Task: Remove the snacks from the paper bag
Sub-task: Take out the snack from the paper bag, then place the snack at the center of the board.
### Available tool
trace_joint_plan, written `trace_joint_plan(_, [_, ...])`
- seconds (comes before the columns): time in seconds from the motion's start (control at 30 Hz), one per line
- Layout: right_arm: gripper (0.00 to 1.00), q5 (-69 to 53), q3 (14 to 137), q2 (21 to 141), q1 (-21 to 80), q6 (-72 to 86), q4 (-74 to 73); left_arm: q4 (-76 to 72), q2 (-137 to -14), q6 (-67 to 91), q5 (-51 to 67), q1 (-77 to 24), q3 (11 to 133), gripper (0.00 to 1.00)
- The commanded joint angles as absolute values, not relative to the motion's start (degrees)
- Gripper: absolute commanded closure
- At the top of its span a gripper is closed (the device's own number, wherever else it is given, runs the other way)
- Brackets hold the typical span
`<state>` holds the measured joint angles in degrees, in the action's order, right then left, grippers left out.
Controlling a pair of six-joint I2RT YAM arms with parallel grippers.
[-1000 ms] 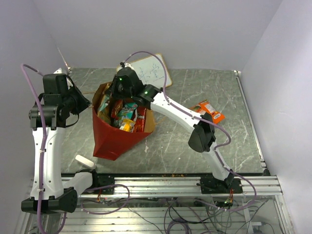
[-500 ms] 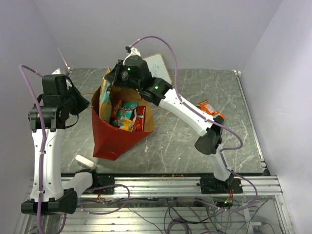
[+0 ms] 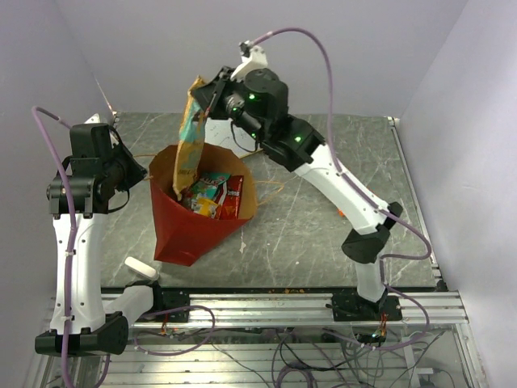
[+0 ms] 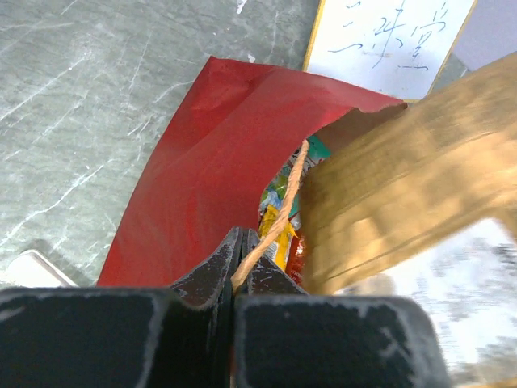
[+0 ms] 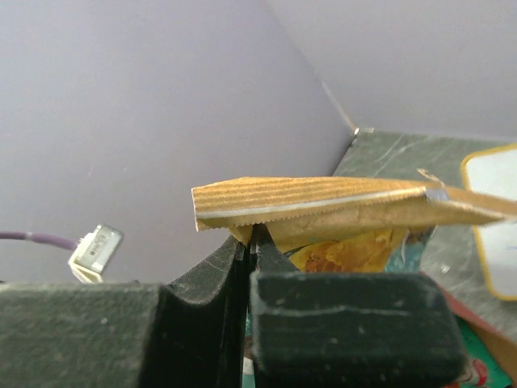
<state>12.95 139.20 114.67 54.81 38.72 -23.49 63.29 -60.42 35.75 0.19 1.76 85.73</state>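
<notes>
The red paper bag (image 3: 187, 228) stands open left of centre, with several red, teal and yellow snack packets (image 3: 213, 194) inside. My right gripper (image 3: 207, 95) is shut on the top edge of a long gold and teal packet (image 3: 189, 137), which hangs above the bag's mouth with its lower end at the rim. In the right wrist view the jaws (image 5: 252, 239) pinch the packet's crimped seal (image 5: 323, 204). My left gripper (image 3: 143, 171) is shut on the bag's thin loop handle (image 4: 284, 200) at the bag's left rim (image 4: 210, 153). The gold packet (image 4: 404, 186) shows blurred there.
A white framed writing board (image 4: 388, 40) lies behind the bag. A small white object (image 3: 140, 268) lies by the table's front-left edge. The right arm's elbow (image 3: 367, 238) hangs over the right half of the table.
My right gripper has risen up and to the right out of the bag, lifting the gold and teal packet with it. The left gripper has held still on the handle.
</notes>
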Motion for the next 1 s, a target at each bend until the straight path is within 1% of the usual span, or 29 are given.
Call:
trace_joint_plan(0.0, [1.00, 18.7, 141.8, 107.4, 54.4, 32.6, -19.8, 63.6, -60.3, 34.7, -1.0, 1.8, 87.6, 0.93])
trace_joint_plan(0.1, [1.00, 20.8, 141.4, 104.5, 54.1, 29.5, -19.8, 63.6, -60.4, 34.7, -1.5, 1.8, 87.5, 0.93])
trace_joint_plan(0.2, [1.00, 25.4, 139.0, 100.4, 54.0, 27.0, -20.6, 63.9, -60.6, 35.0, -1.6, 1.8, 87.7, 0.93])
trace_joint_plan(0.33, [1.00, 35.0, 131.9, 93.2, 54.0, 19.6, -20.8, 64.1, -60.7, 35.1, -1.6, 1.8, 88.0, 0.93])
trace_joint_plan(0.43, [1.00, 42.3, 124.6, 87.6, 53.8, 13.6, -20.9, 64.4, -60.7, 34.8, -2.1, 1.8, 88.2, 0.93])
trace_joint_plan(0.57, [1.00, 49.9, 114.7, 79.1, 53.9, 9.5, -22.4, 65.1, -60.9, 34.8, -2.7, 1.8, 88.5, 0.93])
trace_joint_plan(0.7, [1.00, 53.6, 105.1, 70.8, 53.8, 11.8, -29.4, 65.7, -60.8, 35.2, -3.6, 1.8, 88.4, 0.93])
trace_joint_plan(0.83, [1.00, 54.6, 97.0, 63.7, 53.8, 19.1, -43.1, 65.6, -61.1, 35.0, -3.9, 1.8, 88.6, 0.93])
trace_joint_plan(0.97, [1.00, 53.6, 89.3, 59.1, 53.8, 26.5, -54.8, 65.8, -62.0, 34.6, -4.4, 1.8, 89.5, 0.93])
